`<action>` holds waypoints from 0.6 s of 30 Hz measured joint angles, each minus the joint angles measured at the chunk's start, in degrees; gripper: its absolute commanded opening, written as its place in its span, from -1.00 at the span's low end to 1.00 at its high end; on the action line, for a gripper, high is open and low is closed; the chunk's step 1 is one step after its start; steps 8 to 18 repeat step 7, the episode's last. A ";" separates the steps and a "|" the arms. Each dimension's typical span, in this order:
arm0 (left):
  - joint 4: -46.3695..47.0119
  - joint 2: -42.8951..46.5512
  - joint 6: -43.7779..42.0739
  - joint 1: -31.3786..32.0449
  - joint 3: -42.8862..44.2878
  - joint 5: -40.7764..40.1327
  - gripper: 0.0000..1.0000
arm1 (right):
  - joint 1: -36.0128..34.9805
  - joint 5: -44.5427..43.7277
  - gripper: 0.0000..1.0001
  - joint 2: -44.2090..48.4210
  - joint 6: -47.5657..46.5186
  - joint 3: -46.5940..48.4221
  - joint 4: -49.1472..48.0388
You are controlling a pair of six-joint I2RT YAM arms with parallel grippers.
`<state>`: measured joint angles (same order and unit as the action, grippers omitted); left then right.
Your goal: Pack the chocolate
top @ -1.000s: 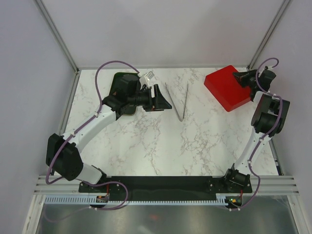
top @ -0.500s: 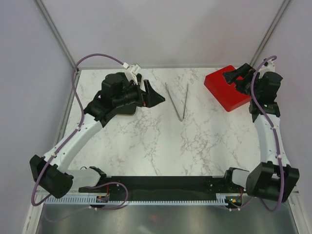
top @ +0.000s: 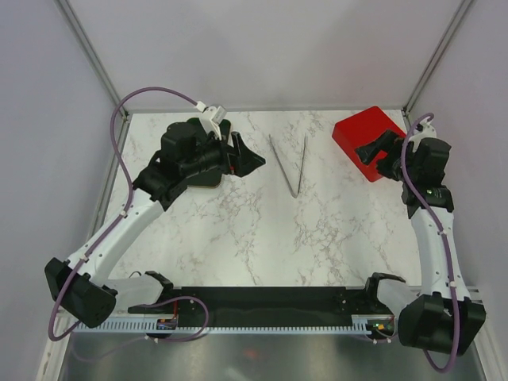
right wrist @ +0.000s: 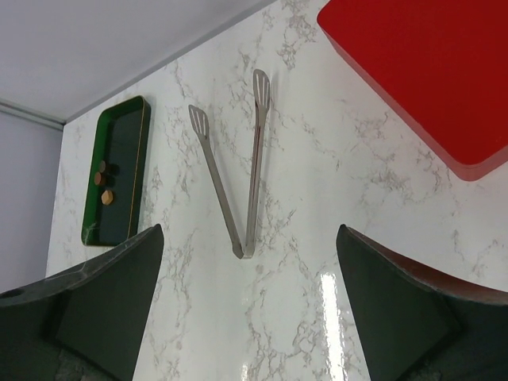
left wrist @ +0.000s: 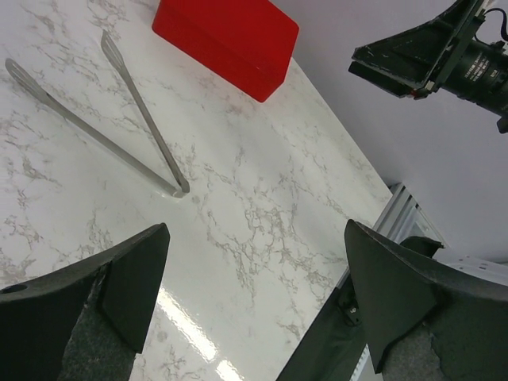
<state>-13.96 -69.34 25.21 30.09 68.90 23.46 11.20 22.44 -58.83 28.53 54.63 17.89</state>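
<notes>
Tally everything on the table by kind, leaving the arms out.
Chocolates: 3 in view, on the tray
Green tray: 1
Tongs: 1
Red box: 1
Total: 6

Top camera looking steeply down from above and behind the arm bases, taking in the whole desk (top: pixel 238 230). Left wrist camera riding high, facing right across it; right wrist camera facing left. All three sharing the tongs (top: pixel 299 168) and red box (top: pixel 361 135)
</notes>
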 measured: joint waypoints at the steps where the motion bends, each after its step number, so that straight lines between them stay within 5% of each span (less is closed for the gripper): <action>1: 0.13 0.00 -0.20 0.00 0.00 -0.31 0.99 | 0.00 0.42 0.96 -0.50 -0.07 -0.04 -0.02; 18: 0.79 0.28 -1.29 -0.02 -0.85 -1.11 0.99 | 0.00 4.87 0.96 -3.41 -0.33 -1.05 -0.46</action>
